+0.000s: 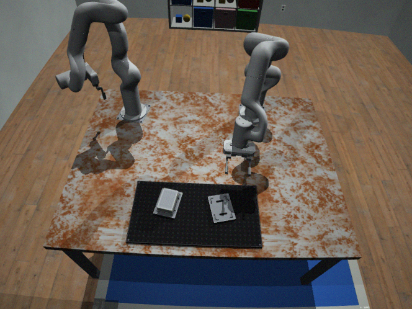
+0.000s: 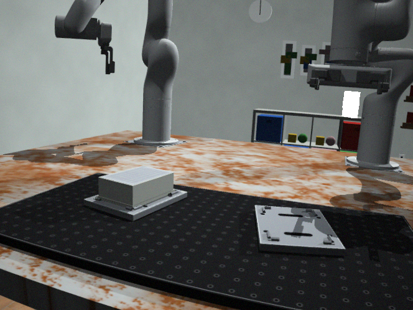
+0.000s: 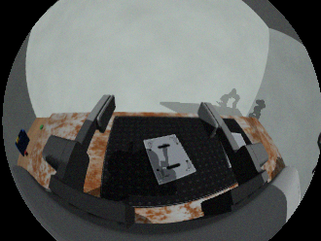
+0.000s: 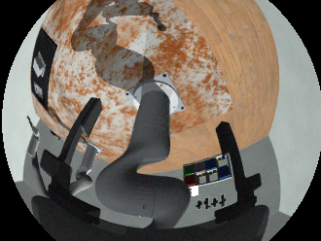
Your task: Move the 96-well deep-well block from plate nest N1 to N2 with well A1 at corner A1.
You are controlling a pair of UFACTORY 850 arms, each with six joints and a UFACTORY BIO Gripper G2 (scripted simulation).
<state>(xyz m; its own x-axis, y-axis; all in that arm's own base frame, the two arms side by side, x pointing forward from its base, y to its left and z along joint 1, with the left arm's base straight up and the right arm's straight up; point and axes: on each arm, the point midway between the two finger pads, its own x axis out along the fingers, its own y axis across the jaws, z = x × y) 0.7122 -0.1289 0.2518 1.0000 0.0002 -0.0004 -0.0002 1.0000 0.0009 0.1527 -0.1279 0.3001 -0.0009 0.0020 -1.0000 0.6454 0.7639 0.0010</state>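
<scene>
Room: a lab, as I read it; two arms bolted to one table [image 1: 186,133] [image 2: 206,160]
Table: black hole-grid board [image 1: 193,229] [image 2: 199,260] [image 3: 131,189]
Back: toy-like cubby shelf [image 1: 169,16] [image 2: 254,125]

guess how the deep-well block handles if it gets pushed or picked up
Probably stiff: the block has straight walls and crisp edges. Unlikely to tip, being wider than tall. Its smooth sides might slip under a light grip.

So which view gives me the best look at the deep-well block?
Exterior: the deep-well block shows large, its top, two sides and seating unobstructed. Top shows its well face, but smaller. Left wrist shows only parts behind a finger; right wrist, a tiny shape near the edge.
</scene>
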